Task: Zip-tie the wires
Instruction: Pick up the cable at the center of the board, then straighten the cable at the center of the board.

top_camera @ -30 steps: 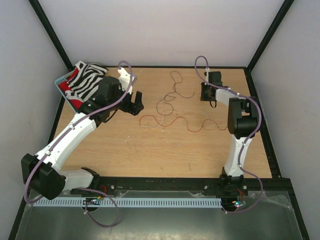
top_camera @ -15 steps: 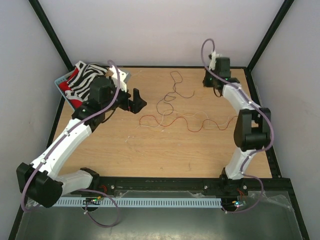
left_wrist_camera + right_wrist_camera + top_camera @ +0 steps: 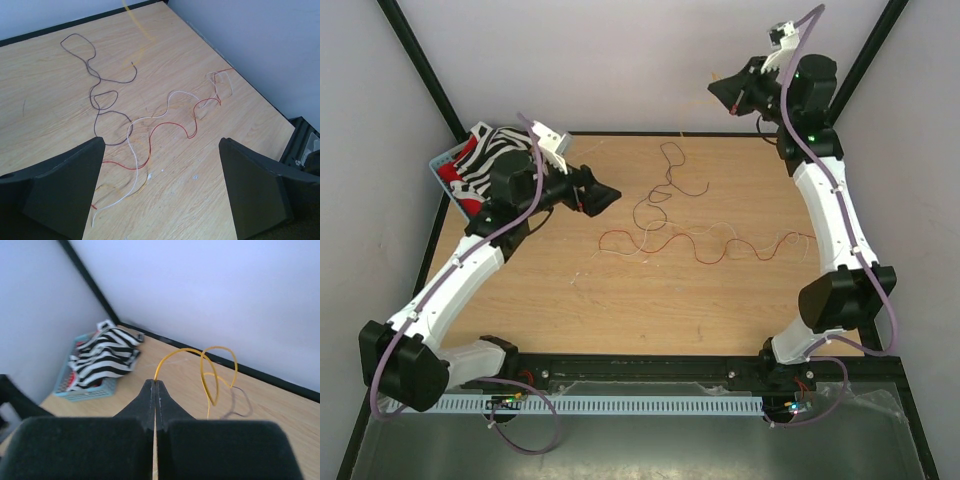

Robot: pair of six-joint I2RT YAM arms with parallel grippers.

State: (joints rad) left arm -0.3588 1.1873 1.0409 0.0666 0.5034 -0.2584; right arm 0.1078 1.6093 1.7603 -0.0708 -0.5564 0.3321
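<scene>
The wires lie in a loose tangle mid-table: a red strand [image 3: 705, 250], a dark strand [image 3: 665, 185] and a white strand [image 3: 720, 228]. They also show in the left wrist view, red [image 3: 170, 125], dark [image 3: 100, 95] and white [image 3: 132, 150]. My left gripper [image 3: 605, 195] is open and empty, hovering left of the tangle, its jaws wide apart [image 3: 162, 142]. My right gripper [image 3: 720, 92] is raised high by the back wall. It is shut [image 3: 154, 382] on a thin yellow wire [image 3: 215, 375] that loops out from its tips. A straight whitish zip tie can be made out at the back of the table, near the basket.
A light blue basket [image 3: 445, 165] holding a black-and-white striped cloth [image 3: 495, 160] stands at the back left corner; it also shows in the right wrist view [image 3: 87, 387]. Black frame posts and white walls enclose the wooden table [image 3: 620, 310].
My right arm has swung up and back from the table to high by the rear wall, carrying the yellow wire. My left gripper has shifted a little right and tilted toward the wires.
</scene>
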